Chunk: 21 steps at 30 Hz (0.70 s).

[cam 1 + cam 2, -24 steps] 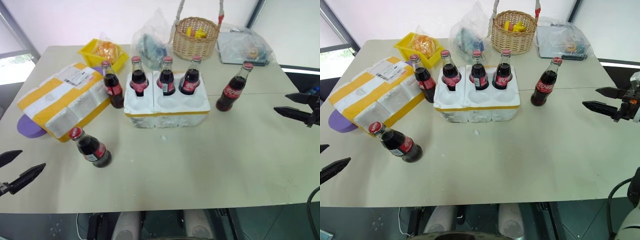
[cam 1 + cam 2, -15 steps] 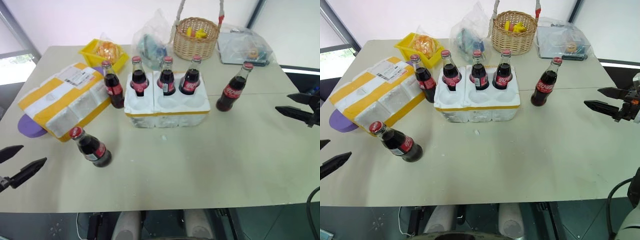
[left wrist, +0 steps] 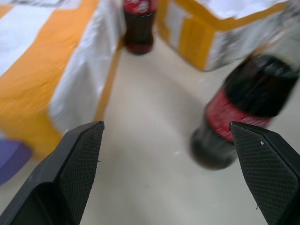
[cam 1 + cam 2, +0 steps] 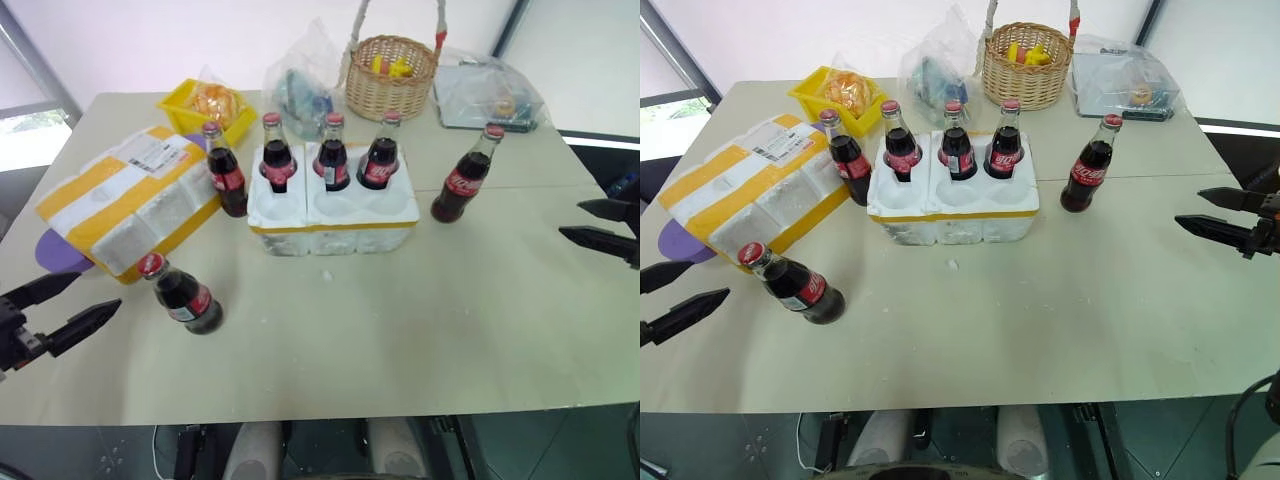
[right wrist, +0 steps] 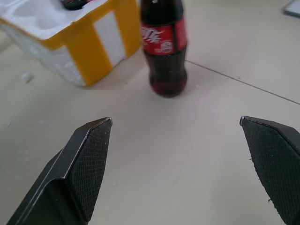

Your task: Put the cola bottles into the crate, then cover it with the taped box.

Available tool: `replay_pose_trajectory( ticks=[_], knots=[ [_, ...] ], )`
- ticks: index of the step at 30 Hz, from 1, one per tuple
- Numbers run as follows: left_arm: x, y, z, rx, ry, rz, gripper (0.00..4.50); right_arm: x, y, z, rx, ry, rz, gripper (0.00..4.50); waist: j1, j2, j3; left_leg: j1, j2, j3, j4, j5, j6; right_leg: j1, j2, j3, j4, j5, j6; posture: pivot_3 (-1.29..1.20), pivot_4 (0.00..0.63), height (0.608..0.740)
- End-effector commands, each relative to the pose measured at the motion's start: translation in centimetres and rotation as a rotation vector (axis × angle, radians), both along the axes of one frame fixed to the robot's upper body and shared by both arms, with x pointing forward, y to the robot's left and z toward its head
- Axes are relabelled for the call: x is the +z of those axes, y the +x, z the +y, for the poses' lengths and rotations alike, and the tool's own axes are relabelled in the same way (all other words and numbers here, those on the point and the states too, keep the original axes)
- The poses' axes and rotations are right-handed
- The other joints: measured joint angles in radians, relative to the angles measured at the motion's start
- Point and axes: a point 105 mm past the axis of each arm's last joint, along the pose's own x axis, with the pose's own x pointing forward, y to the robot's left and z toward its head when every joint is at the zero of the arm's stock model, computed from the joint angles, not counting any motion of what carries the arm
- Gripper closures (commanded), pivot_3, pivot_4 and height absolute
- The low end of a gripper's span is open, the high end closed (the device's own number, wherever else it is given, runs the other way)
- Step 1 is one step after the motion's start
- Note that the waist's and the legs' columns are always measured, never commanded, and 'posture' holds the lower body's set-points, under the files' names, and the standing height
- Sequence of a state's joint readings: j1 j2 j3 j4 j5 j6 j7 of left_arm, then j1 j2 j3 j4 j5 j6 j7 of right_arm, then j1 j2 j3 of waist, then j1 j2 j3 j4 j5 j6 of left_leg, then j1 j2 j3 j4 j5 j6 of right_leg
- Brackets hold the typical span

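The landmark is the crate [image 4: 332,212], a white styrofoam tray with a yellow band around its upper rim, standing near the middle of the worktop [image 4: 400,330].

Nearest, at the front left edge of the worktop and well left of the crate, the left tool [image 4: 58,304] hovers with its two black fingers spread wide and nothing between them. It points toward a cola bottle [image 4: 181,294] that stands upright in front and to the left of the crate, red cap up.

At the right edge of the worktop, well right of the crate, the right tool [image 4: 1222,216] is likewise spread wide and empty, pointing toward the crate side.

Between the right tool and the crate, an upright cola bottle [image 4: 464,178] stands on the worktop near the crate's right end.

Three cola bottles [image 4: 331,153] stand upright in the crate's rear row of wells; the front wells are unfilled. Another upright bottle [image 4: 226,172] stands just beside the crate's left end.

Left of that bottle lies the taped box [image 4: 130,199], yellow-striped with a white shipping label, resting partly on a purple disc [image 4: 57,253].

Behind the crate: a yellow bin [image 4: 205,106], a clear plastic bag [image 4: 303,82], a wicker basket [image 4: 391,72] and a bagged container [image 4: 487,93].
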State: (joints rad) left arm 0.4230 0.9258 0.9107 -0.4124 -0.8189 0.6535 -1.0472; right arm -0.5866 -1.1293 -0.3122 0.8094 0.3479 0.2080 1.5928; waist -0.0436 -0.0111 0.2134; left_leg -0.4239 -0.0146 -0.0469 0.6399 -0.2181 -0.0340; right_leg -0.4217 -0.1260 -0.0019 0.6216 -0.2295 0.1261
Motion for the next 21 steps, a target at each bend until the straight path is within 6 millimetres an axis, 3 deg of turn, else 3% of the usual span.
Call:
replay_pose_trajectory(
  ticks=[1,7,13,21],
  knots=[
    [-0.9,-0.8,-1.2,-0.115,0.061,0.057,0.05,2.1,-1.1,2.1,0.114,-0.028,-0.045,0.00,0.000,0.002,-0.001,0.000,0.000,0.000,0.000,0.000,0.000,0.000,0.000,0.000,0.000,0.000,0.000,0.00,0.150,0.737],
    [-2.7,-1.4,-2.4,-0.172,0.102,0.094,0.05,2.6,-3.6,6.7,0.289,-0.020,-0.017,0.00,0.003,0.002,-0.001,0.001,0.006,0.003,0.000,0.000,0.000,-0.001,0.005,0.002,0.001,0.001,-0.002,0.00,0.150,0.737],
    [-2.9,0.3,-2.9,-0.166,0.108,0.017,0.05,3.4,-5.3,11.0,0.432,0.018,-0.010,0.00,0.011,0.002,-0.002,0.000,0.009,0.003,0.006,0.000,0.000,0.000,0.007,0.002,0.001,0.003,-0.005,0.00,0.150,0.737],
    [-3.5,1.6,-3.9,-0.164,0.085,-0.031,0.05,3.4,-5.9,12.7,0.473,0.034,-0.021,0.00,0.031,0.001,-0.002,-0.001,0.009,0.003,0.006,-0.001,0.001,-0.001,0.008,0.002,0.000,0.003,-0.005,0.00,0.150,0.737]
  ],
)
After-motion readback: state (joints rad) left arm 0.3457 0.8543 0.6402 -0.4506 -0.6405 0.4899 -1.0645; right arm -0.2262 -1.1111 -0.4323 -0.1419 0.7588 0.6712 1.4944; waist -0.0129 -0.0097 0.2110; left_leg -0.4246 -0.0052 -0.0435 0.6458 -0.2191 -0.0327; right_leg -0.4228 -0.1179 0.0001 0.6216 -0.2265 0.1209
